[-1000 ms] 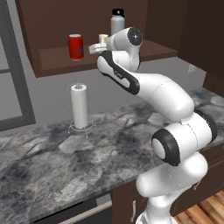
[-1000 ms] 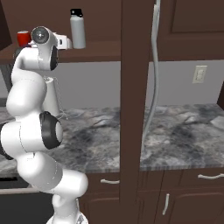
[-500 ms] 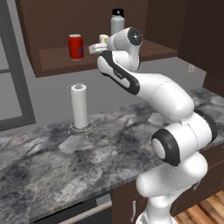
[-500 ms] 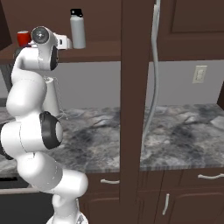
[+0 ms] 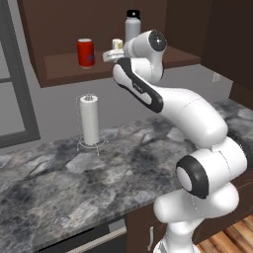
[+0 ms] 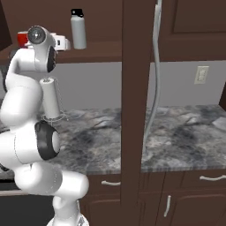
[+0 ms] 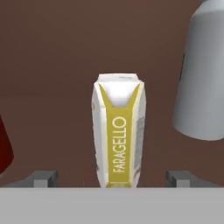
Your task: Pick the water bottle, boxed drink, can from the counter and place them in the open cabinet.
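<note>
The boxed drink (image 7: 118,131), a cream carton with a yellow stripe, stands upright on the cabinet shelf (image 5: 64,66). My gripper (image 7: 113,179) is open around it, with a gap between the carton and each fingertip (image 7: 43,177). The grey water bottle (image 7: 203,74) stands just right of the carton, and the red can (image 7: 4,144) shows at the left edge. In the left base view the can (image 5: 85,52), the boxed drink (image 5: 117,44) and the water bottle (image 5: 132,25) stand in a row on the shelf, and my gripper (image 5: 111,54) reaches in at the carton. The right base view also shows the water bottle (image 6: 78,30).
A white paper towel roll (image 5: 90,120) on a wire stand sits on the grey marbled counter (image 5: 74,188) below the shelf. The open cabinet door (image 6: 132,88) hangs edge-on right of the arm. A wall outlet (image 6: 201,74) is at the far right.
The can, the carton and the bottle keep their places. The jaws have spread apart off the boxed drink.
</note>
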### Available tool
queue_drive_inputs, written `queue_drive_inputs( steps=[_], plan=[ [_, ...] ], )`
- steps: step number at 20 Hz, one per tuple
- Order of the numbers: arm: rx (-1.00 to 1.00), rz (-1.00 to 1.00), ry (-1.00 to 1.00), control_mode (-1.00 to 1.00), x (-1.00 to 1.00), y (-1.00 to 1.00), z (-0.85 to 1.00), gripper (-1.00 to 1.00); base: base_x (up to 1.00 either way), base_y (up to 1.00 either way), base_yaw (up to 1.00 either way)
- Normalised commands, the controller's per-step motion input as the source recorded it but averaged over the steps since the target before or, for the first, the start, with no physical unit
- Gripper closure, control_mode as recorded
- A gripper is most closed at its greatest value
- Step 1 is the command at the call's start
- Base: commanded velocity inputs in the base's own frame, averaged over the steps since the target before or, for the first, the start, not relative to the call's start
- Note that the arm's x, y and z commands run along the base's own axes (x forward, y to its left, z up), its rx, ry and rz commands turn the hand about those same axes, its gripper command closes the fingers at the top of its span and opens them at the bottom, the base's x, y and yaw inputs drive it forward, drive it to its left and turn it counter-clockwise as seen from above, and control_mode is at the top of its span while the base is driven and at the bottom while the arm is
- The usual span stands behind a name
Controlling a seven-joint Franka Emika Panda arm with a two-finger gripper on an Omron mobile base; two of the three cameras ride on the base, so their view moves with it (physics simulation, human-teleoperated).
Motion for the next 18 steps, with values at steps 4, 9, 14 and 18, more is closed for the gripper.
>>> queue_drive_inputs(
  steps=[4,9,14,18],
  plan=[
    [0.0,0.0,0.0,-1.0,-0.56,-0.01,0.03,-1.0,0.0,0.0,0.0],
    [0.0,0.0,0.0,-1.0,-0.56,-0.06,0.01,-1.0,0.0,0.0,0.0],
    [0.0,0.0,0.02,-1.0,-0.44,-0.14,0.08,-1.0,0.0,0.0,0.0],
    [0.0,0.0,0.12,-1.0,-0.45,-0.16,0.11,-1.0,0.0,0.0,0.0]
  ],
)
